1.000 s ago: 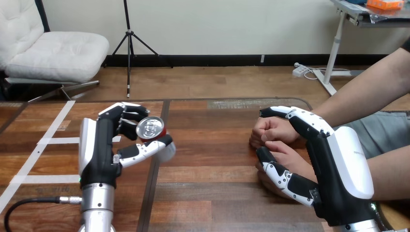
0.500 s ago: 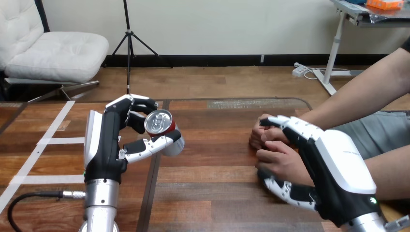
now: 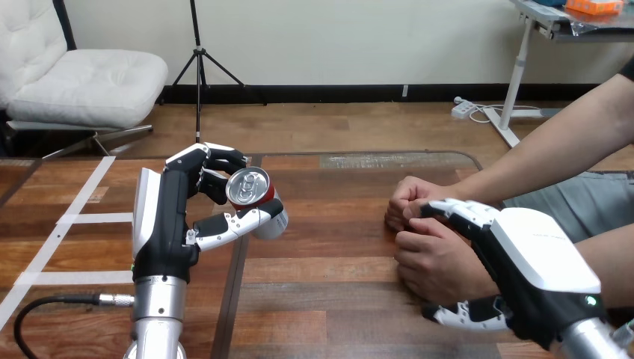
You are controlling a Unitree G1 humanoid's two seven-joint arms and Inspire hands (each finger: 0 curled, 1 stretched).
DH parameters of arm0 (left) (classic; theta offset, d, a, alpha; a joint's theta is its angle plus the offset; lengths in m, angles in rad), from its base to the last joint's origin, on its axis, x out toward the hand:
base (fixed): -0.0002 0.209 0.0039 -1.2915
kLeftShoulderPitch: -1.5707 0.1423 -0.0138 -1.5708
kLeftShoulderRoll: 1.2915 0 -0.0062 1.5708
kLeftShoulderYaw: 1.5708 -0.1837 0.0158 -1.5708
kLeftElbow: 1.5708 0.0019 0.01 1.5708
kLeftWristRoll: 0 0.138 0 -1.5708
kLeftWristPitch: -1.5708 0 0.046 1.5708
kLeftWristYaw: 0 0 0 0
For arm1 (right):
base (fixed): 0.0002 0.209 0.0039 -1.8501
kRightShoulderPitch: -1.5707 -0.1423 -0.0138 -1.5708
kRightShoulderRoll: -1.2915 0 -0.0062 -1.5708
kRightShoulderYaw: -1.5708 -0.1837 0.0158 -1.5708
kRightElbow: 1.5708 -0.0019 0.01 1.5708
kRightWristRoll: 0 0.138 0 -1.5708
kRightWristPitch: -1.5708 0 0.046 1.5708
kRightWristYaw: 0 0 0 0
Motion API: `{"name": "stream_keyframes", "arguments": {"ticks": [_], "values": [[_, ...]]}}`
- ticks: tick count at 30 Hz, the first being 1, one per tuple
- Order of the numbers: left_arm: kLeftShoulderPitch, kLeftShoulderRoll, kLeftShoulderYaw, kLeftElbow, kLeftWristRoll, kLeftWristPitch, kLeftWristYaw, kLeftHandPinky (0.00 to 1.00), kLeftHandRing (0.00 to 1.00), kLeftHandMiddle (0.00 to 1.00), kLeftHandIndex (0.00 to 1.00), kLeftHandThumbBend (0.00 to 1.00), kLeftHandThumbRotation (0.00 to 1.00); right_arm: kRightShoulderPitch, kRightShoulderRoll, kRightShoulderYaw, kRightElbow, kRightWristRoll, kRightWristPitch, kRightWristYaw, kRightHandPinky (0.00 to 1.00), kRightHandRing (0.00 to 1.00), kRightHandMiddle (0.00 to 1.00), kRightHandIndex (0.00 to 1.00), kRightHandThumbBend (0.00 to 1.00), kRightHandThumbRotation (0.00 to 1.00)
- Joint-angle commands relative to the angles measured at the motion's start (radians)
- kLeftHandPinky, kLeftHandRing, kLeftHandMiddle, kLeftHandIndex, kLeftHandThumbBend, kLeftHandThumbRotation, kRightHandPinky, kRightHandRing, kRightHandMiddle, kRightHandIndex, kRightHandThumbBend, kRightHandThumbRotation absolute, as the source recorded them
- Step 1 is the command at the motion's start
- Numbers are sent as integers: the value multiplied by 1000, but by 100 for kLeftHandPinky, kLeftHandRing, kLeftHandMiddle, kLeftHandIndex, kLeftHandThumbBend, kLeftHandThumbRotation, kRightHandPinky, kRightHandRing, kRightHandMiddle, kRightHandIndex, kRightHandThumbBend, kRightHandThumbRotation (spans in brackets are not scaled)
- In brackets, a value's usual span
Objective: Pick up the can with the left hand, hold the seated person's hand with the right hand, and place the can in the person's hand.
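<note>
Can [image 3: 250, 191]: head view; held tilted above the table [image 3: 329, 299], silver top turned toward the camera, left of the table's middle and well apart from the person's hands.
Left hand [image 3: 166, 224]: closed round the Can, fingers curled over its far side, thumb pressed along its near side.
Right hand [image 3: 542, 273]: mostly open, hovering by the person's hands, fingers and thumb apart.
Person's farther hand [image 3: 407, 200]: loosely fisted at the right of the table, touching the person's nearer hand.
</note>
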Motion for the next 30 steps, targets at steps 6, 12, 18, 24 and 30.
{"name": "stream_keyframes", "arguments": {"ticks": [6,12,18,24,30], "values": [[-40,-8,14,-35,10,-35,9,37,41,48,52,69,0,-96,-69,-26,-91,-54,89,114,82,87,87,83,85,0],[-39,-10,15,-31,14,-41,10,36,41,48,52,69,0,-105,-97,-26,-100,-89,126,164,82,88,87,83,87,0],[-40,-10,17,-27,11,-40,6,36,41,48,52,70,0,-116,-120,-26,-102,-106,150,200,83,88,87,83,88,0],[-41,-9,18,-24,12,-41,4,36,41,48,52,70,0,-125,-135,-29,-99,-120,164,214,83,88,87,83,89,0],[-41,-11,19,-23,12,-38,6,36,41,48,52,70,0,-131,-154,-31,-91,-123,170,219,83,87,87,83,90,0]]}}
